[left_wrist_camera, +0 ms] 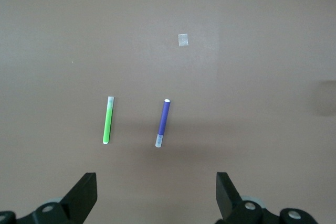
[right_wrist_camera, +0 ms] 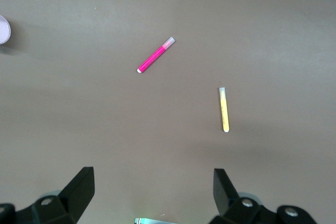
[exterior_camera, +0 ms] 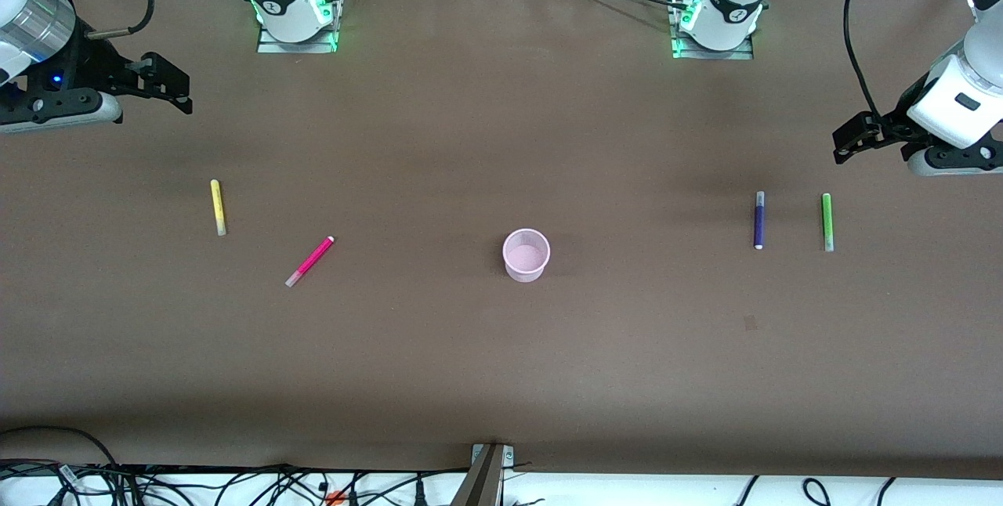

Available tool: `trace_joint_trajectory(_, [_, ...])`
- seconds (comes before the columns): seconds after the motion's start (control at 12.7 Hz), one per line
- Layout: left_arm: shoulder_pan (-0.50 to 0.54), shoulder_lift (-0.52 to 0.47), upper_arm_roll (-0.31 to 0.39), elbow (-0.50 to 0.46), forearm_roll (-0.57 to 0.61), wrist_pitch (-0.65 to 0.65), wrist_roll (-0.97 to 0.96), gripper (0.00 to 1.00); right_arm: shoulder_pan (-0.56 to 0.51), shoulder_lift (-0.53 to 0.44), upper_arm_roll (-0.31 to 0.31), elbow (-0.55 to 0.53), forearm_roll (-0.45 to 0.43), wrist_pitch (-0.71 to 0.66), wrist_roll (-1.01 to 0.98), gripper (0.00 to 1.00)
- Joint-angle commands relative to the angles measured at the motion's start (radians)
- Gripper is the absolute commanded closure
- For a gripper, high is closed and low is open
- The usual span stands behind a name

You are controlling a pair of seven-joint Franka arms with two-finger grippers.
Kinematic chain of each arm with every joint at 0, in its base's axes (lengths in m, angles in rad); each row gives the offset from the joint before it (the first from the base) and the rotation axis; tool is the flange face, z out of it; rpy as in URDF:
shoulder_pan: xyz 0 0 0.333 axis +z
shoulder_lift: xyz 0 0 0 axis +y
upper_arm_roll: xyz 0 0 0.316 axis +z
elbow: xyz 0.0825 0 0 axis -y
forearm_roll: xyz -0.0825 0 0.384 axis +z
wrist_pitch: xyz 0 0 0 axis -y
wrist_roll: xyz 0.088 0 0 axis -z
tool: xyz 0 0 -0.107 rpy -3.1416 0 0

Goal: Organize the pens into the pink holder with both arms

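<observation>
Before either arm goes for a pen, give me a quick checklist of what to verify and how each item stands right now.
1. Left tool open, holding nothing: ok.
2. Right tool open, holding nothing: ok.
3. Holder upright at mid-table, nothing seen in it: ok.
4. Purple pen and green pen lie flat, side by side and apart, toward the left arm's end: ok.
5. Yellow pen and pink pen lie flat and apart toward the right arm's end, the pink one at a slant: ok.
6. Any pen in the holder yet: not ok, all four lie on the table.
</observation>
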Motion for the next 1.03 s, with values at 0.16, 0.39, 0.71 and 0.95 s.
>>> trace_joint_trajectory(0.16, [-0.012, 0.012, 0.004, 0.031, 0.008, -0.027, -0.008, 0.00, 0.010, 0.004, -0.003, 0.018, -0.009, -0.003, 0.003, 0.00])
trace_joint_trajectory(0.39, [-0.012, 0.012, 0.004, 0.031, 0.007, -0.027, -0.010, 0.00, 0.010, 0.004, -0.003, 0.018, -0.009, -0.003, 0.003, 0.00])
trace_joint_trajectory(0.71, [-0.012, 0.013, 0.004, 0.031, 0.007, -0.039, -0.007, 0.00, 0.010, 0.004, -0.001, 0.021, -0.009, -0.003, 0.001, 0.00])
trace_joint_trajectory(0.95, [-0.012, 0.015, 0.004, 0.031, 0.007, -0.042, -0.008, 0.00, 0.010, 0.004, -0.003, 0.021, -0.009, -0.005, 0.003, 0.00])
